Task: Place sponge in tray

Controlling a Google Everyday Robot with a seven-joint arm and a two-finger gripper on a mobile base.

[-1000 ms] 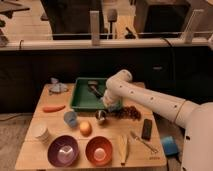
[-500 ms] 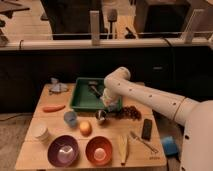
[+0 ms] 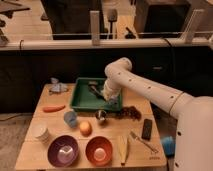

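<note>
Arm [image 3: 150,89] higher, gripper [image 3: 102,95] over tray [image 3: 81,98]

Green tray [image 3: 82,99] lies flat; a dark lump, perhaps the sponge [image 3: 93,86], rests inside it near the claw [image 3: 106,98]

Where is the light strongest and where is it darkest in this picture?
In the camera view, the floor beyond the rail is brightest and the panel under that rail is darkest. The wooden table is evenly lit with no glare. The gripper, low over the green tray, is dimmer than the white arm.
</note>
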